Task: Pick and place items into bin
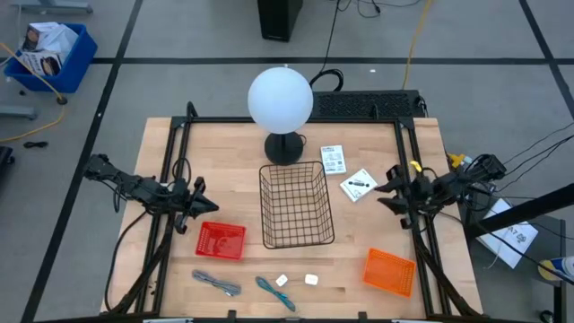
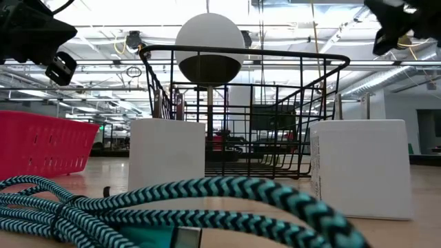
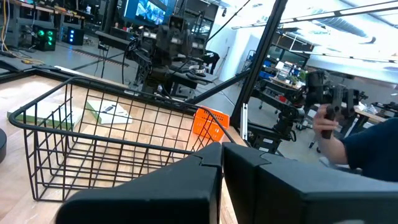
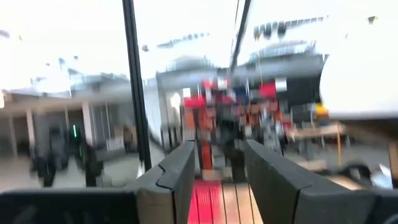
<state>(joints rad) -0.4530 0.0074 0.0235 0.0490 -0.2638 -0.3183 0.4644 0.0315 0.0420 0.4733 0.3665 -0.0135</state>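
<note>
Meanwhile the teal piece lies diagonally; right gripper parted, left gripper clenched.

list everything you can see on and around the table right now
wire basket: 1, black, table centre, empty
globe lamp: 1, white on black base, behind the basket
packets: 2, white with black print, right of the lamp
red tray: 1, left of the basket
orange tray: 1, front right
white blocks: 2, front edge
teal cable: 1, front edge
grey cable: 1, front left
blue bin: 1, on the floor, far left
left claw: shut, beside the red tray
right claw: open, near the packets
</note>
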